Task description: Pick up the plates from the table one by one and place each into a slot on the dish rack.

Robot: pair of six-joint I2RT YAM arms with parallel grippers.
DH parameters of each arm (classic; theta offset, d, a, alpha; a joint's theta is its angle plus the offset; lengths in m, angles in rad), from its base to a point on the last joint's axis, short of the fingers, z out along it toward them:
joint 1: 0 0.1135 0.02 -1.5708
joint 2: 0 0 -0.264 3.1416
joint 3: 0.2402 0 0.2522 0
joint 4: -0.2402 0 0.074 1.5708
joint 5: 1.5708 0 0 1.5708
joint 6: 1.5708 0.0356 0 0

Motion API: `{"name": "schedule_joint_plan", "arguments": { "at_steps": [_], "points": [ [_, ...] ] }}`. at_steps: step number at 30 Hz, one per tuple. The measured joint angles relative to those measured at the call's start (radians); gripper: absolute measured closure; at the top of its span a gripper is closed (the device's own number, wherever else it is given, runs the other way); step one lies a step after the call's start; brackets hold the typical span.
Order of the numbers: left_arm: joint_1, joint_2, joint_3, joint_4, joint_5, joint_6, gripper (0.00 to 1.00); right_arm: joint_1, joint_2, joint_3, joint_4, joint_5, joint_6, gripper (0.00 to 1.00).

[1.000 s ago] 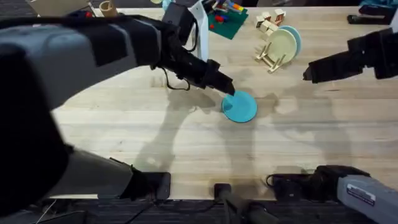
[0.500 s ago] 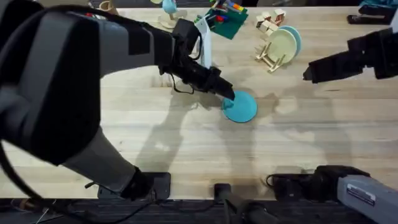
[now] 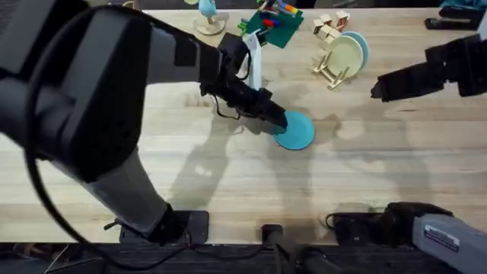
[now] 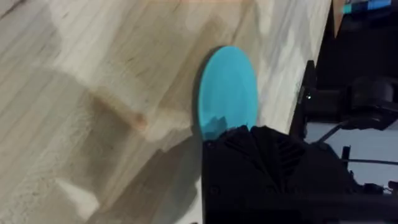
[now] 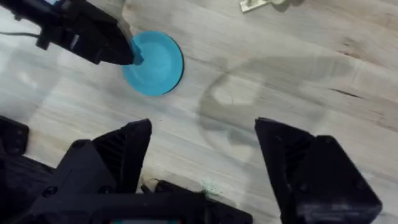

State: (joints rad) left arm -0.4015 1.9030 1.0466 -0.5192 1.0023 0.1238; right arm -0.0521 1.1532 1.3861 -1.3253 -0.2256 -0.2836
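A cyan plate (image 3: 298, 132) (image 4: 229, 84) (image 5: 155, 63) lies on the table (image 3: 228, 183) near its middle. My left gripper (image 3: 278, 120) (image 4: 249, 134) (image 5: 127, 55) is down at the plate's left rim, its fingers together over that edge. The dish rack (image 3: 329, 70) stands at the back right. In its slots a cream plate (image 3: 346, 55) stands upright, with a paler blue plate (image 3: 361, 44) behind it. To the right of the rack, my right gripper (image 3: 377, 90) (image 5: 202, 134) hovers open and holds nothing.
At the back stand a green tray of coloured blocks (image 3: 272, 23), loose wooden blocks (image 3: 329, 27) and a light-blue object on a wooden base (image 3: 205, 17). Bare tabletop spreads in front of the cyan plate.
The left arm has pulled back from under the camera, and its gripper has come down a little onto the cyan plate's left rim. The plate and the right arm have stayed put.
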Motion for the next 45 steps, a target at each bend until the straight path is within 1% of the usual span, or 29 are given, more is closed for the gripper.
{"name": "schedule_joint_plan", "arguments": {
  "at_steps": [3, 12, 16, 29, 33, 36, 37, 39, 45],
  "points": [
    [0.0, 0.034, 0.0, 0.011, 0.0, 0.0, 0.959, 0.0, 0.0, 0.0, 0.0, 0.0, 0.0, 0.005],
    [0.0, 0.08, 0.001, 0.045, 0.048, 0.0, 0.958, 0.0, 0.0, 0.0, 0.0, 0.0, 0.0, 0.005],
    [0.001, 0.099, 0.003, 0.046, 0.084, 0.0, 0.958, 0.0, 0.0, 0.0, 0.0, 0.0, 0.0, 0.006],
    [0.001, 0.101, 0.003, 0.046, 0.087, 0.0, 0.958, 0.0, 0.0, 0.0, 0.0, 0.0, 0.001, 0.005],
    [0.001, 0.101, 0.003, 0.046, 0.086, 0.0, 0.958, 0.0, 0.0, -0.008, 0.008, -0.007, 0.027, 0.005],
    [0.001, 0.101, 0.003, 0.046, 0.086, 0.0, 0.958, 0.0, -0.001, -0.063, 0.043, -0.037, 0.049, 0.005],
    [0.001, 0.101, 0.003, 0.046, 0.085, 0.0, 0.958, 0.0, -0.001, -0.142, 0.093, -0.076, 0.071, 0.006],
    [0.001, 0.101, 0.004, 0.046, 0.084, 0.0, 0.958, 0.0, -0.001, -0.196, 0.134, -0.105, 0.087, 0.006],
    [0.0, 0.101, 0.006, 0.044, 0.078, -0.004, 0.958, 0.0, -0.001, -0.309, 0.225, -0.193, 0.118, 0.006]
  ]
}}
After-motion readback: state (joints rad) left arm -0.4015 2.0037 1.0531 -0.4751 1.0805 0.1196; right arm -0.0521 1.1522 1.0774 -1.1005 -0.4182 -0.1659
